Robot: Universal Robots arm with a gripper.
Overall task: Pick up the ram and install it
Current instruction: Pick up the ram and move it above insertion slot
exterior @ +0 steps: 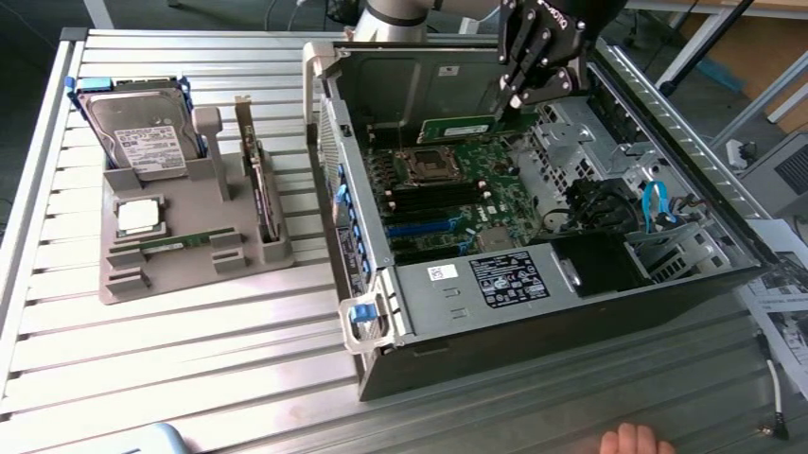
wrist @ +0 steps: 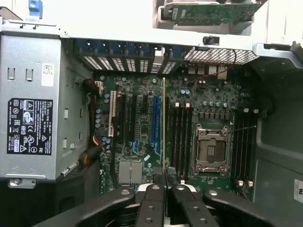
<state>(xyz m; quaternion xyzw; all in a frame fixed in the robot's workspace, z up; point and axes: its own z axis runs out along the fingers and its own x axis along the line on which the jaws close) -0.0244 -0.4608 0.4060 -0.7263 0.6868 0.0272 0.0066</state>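
Now inside the open computer case (exterior: 378, 274) on the counter (exterior: 189, 350): my pincer (exterior: 512, 109) is closed tight on one end of the ram (exterior: 457, 126), which hangs in the air above the motherboard (exterior: 474, 189), clear of every part.

From the wrist camera I see the ram (wrist: 164, 127) edge-on as a thin pale line running out from between the fingertips of the pincer (wrist: 165, 182). That line lies parallel to the black memory slots (wrist: 182, 137), just beside the nearest one, and the processor socket (wrist: 210, 151) sits on their far side.

As I judge it, the step in hand is lining the stick up over its slot. Done well, that means keeping the edge parallel to the slot along its whole length, centring it squarely over the channel rather than beside it, holding the stick upright and not tilted, and checking that the slot's end latches stand open. I cannot read the latches or the notch from here.

A grey tray (exterior: 189, 270) with spare parts stands on the exterior view's left, and a person's hand (exterior: 638, 441) rests at the counter's near edge.
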